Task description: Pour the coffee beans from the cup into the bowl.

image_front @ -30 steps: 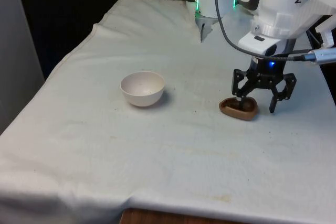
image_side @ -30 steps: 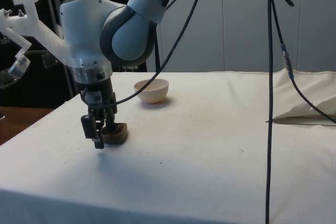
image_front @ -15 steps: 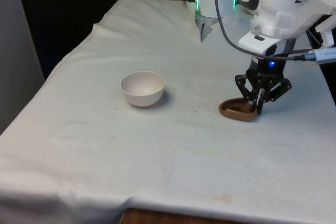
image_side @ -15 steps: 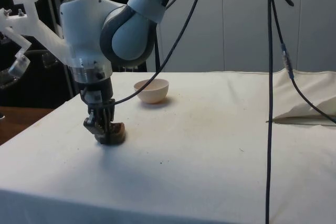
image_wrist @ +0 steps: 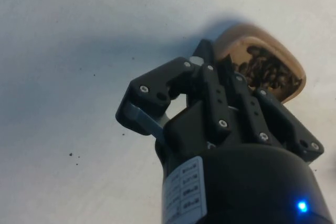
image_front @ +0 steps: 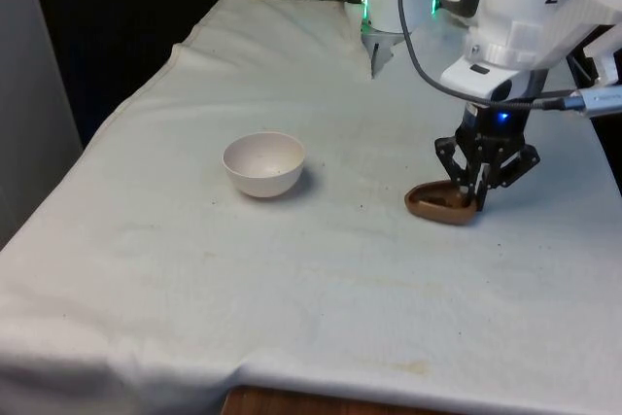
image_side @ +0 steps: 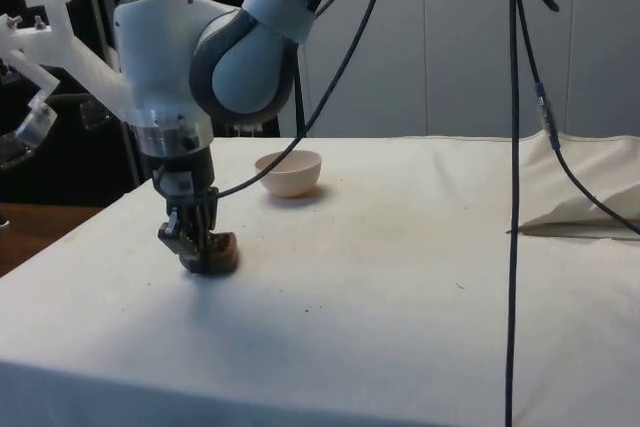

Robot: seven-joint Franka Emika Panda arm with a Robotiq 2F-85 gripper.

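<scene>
Currently the end effector [image_front: 474,203] is down at the brown cup [image_front: 439,203], its fingers drawn narrow and pinched onto the cup's rim on the side toward the front view's right edge of the surface. Cup: low, shallow, oval to teardrop in outline, smooth tan-brown wall, standing upright with its mouth facing up. Its long axis runs roughly across the surface, from the held end toward the front view's left, with a slight skew. In the wrist view the cup [image_wrist: 265,66] holds a heap of dark, glossy coffee beans [image_wrist: 268,71] and the black fingers [image_wrist: 210,85] close over its near rim.

Position: cup sits on the white cloth [image_front: 321,269] toward the front view's right edge of the surface, about midway along that edge. In the side view the end effector [image_side: 196,255] and cup [image_side: 218,255] are close to the near edge.

Bowl [image_front: 263,164]: round, cream-white, matt, hemispherical, open side up, near the middle of the surface, well apart from the cup. A few dark specks lie on the cloth near the cup.
</scene>
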